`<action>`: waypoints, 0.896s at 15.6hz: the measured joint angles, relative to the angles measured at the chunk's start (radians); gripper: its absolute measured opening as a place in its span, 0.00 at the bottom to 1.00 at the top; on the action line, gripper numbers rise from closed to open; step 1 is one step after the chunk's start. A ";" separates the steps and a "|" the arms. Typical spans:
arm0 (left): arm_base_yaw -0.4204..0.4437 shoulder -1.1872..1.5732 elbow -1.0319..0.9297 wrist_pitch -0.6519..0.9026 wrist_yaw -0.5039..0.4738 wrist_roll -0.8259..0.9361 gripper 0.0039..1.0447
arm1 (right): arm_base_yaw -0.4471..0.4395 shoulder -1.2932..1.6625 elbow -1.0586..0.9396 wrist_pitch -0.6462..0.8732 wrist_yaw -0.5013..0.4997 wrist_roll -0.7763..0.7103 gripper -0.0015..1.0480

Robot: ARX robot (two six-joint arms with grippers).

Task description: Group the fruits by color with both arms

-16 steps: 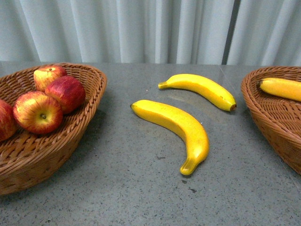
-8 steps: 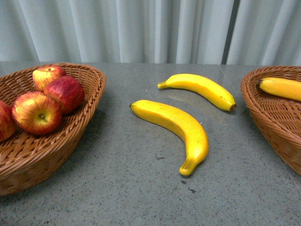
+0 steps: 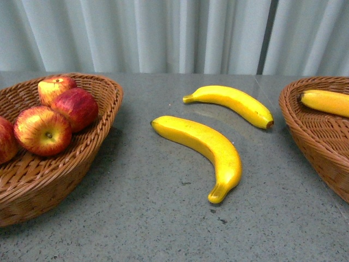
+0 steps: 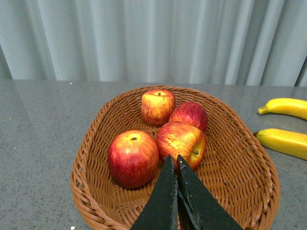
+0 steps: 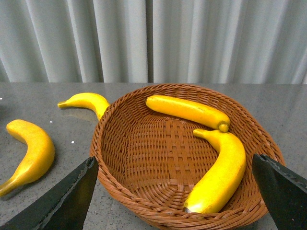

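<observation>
Two yellow bananas lie on the grey table: a near one (image 3: pixel 204 147) and a far one (image 3: pixel 232 103). They also show in the left wrist view (image 4: pixel 284 142) (image 4: pixel 287 107) and the right wrist view (image 5: pixel 29 154) (image 5: pixel 86 102). Several red apples (image 4: pixel 133 157) sit in the left wicker basket (image 4: pixel 91 143), also seen in the front view (image 3: pixel 42 130). The right wicker basket (image 5: pixel 144 143) holds two bananas (image 5: pixel 220 170) (image 5: pixel 188 111). My left gripper (image 4: pixel 174 160) is shut and empty above the apple basket. My right gripper (image 5: pixel 175 165) is open and empty above the banana basket. Neither arm shows in the front view.
The left basket (image 3: pixel 82 147) stands at the table's left, the right basket (image 3: pixel 311 136) at its right, with one banana (image 3: pixel 327 102) showing in it. A pale pleated curtain (image 3: pixel 174 33) hangs behind the table.
</observation>
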 joint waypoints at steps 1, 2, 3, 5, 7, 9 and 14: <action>0.000 -0.018 -0.020 0.027 0.000 0.000 0.01 | 0.000 0.000 0.000 0.000 0.000 0.000 0.94; 0.000 -0.034 -0.028 0.002 0.000 0.000 0.01 | 0.000 0.000 0.000 0.000 0.000 0.000 0.94; 0.000 -0.061 -0.028 -0.022 0.000 0.000 0.01 | 0.000 0.000 0.000 0.000 0.000 0.000 0.94; 0.000 -0.121 -0.028 -0.067 0.000 0.000 0.01 | 0.000 0.000 0.000 0.000 0.000 0.000 0.94; 0.000 -0.164 -0.028 -0.119 0.000 0.000 0.01 | 0.000 0.000 0.000 0.000 0.000 0.000 0.94; 0.000 -0.207 -0.028 -0.158 0.000 0.000 0.01 | 0.000 0.000 0.000 0.000 0.000 0.000 0.94; 0.000 -0.399 -0.027 -0.407 0.001 0.000 0.01 | 0.000 0.000 0.000 0.000 0.000 0.000 0.94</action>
